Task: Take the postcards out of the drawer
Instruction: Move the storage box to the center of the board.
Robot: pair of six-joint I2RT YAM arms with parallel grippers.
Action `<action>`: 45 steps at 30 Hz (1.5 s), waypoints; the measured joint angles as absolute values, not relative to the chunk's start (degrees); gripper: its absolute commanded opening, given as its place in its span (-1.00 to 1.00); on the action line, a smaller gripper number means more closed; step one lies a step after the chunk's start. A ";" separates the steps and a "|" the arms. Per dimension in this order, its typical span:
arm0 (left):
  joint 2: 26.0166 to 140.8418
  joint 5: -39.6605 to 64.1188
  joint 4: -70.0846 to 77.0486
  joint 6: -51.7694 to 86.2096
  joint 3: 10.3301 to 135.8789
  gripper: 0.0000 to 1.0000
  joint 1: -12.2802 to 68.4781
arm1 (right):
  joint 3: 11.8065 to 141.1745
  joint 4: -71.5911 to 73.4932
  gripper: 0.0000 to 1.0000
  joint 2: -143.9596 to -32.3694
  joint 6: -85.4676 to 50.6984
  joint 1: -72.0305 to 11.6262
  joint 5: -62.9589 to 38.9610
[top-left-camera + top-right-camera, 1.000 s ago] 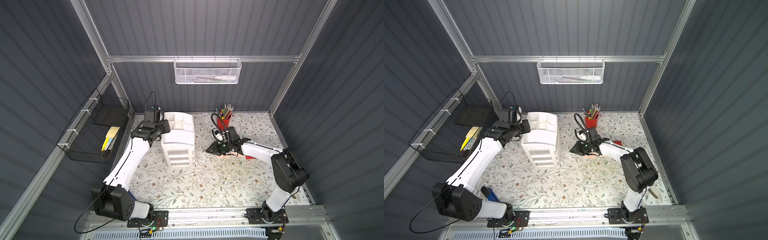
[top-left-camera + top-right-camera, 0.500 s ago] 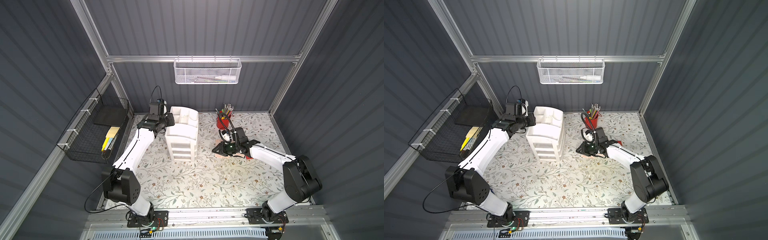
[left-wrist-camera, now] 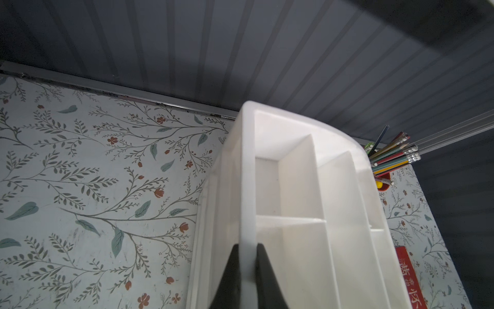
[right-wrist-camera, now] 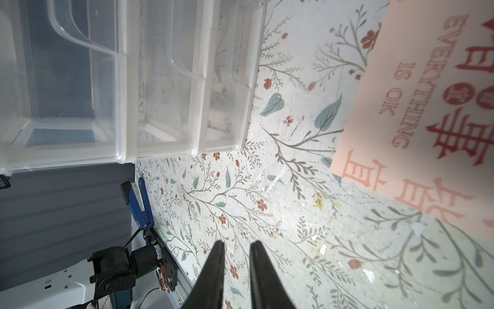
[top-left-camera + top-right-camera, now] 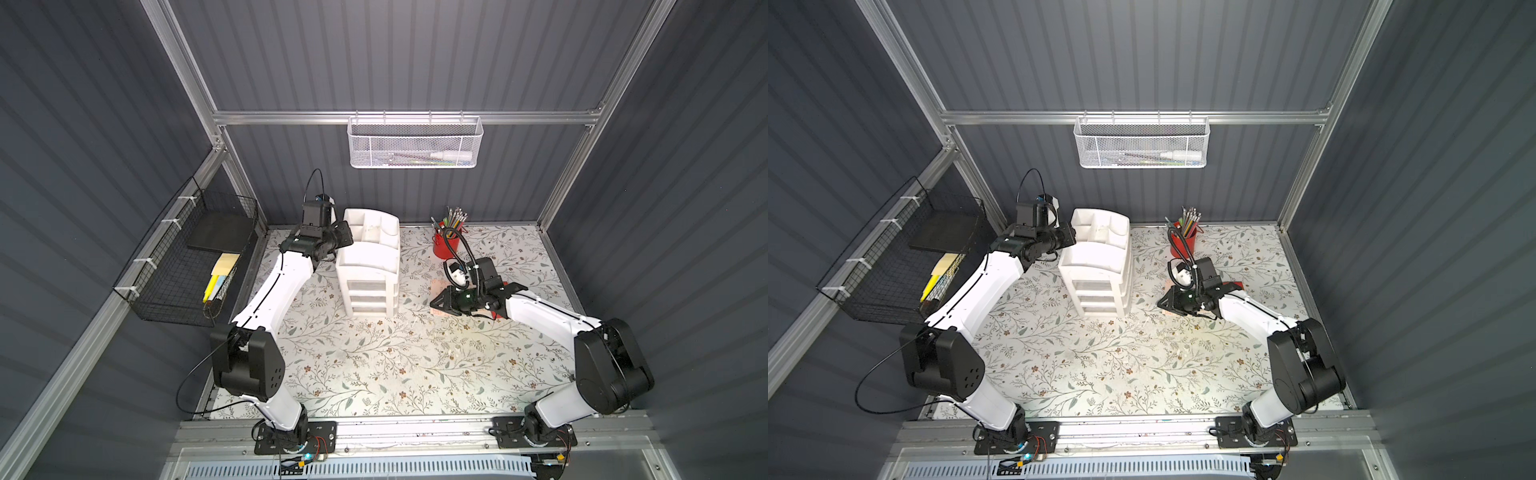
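The white organiser [image 5: 368, 266] with three clear drawers [image 4: 107, 80] stands at the back of the table; the drawers look empty in the right wrist view. My left gripper [image 5: 347, 239] [image 3: 247, 246] is shut on the organiser's upper side wall. A pale peach postcard [image 4: 427, 107] [image 5: 438, 286] with red characters lies flat on the table to the organiser's right. A red postcard [image 3: 409, 281] [image 5: 1235, 284] lies further right, partly hidden under my right arm. My right gripper [image 5: 434, 303] [image 4: 235, 244] hovers low beside the peach card, slightly open, holding nothing.
A red cup of pencils [image 5: 446, 247] stands behind the right gripper. A black wire basket [image 5: 183, 266] with yellow pads hangs on the left wall. A white mesh basket [image 5: 415, 143] hangs on the back wall. A blue tool [image 4: 139, 198] lies near the front rail.
The organiser, held by my left gripper, has shifted toward the back wall and to the right. The right gripper has stayed near the peach card.
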State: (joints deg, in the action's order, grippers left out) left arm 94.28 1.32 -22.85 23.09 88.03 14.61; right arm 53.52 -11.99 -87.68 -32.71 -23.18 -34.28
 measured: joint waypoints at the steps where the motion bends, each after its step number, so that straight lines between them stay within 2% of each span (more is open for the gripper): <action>1: 94.28 1.30 -22.59 23.49 87.90 -1.00 14.61 | 53.45 -11.99 -0.56 -87.59 -32.71 -23.18 -34.28; 8: 94.30 1.34 -21.98 24.29 87.68 -0.99 14.66 | 52.69 -12.01 -0.56 -86.94 -32.71 -23.05 -34.26; 16: 94.30 1.30 -22.61 24.21 87.68 -0.56 14.66 | 52.16 -11.99 -0.56 -86.80 -32.71 -22.96 -34.26; 21: 94.30 1.32 -23.31 23.70 87.81 -0.41 14.66 | 52.16 -11.97 -0.56 -86.80 -32.71 -22.92 -34.28; 36: 94.08 2.20 -25.76 20.95 91.13 -0.13 14.66 | 52.12 -11.60 -0.55 -86.80 -32.73 -22.52 -34.28; 39: 93.41 2.15 -26.13 20.34 91.18 -0.15 14.66 | 52.12 -11.62 -0.47 -86.80 -32.71 -22.28 -34.28; 45: 90.30 -1.17 -28.10 18.57 91.35 -0.05 14.66 | 51.75 -11.84 -0.27 -85.69 -32.14 -21.67 -33.87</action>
State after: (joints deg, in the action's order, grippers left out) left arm 90.30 -1.17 -28.10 18.57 91.35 14.66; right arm 51.75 -11.84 -85.69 -32.14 -21.67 -33.87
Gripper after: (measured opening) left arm 0.464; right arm 0.338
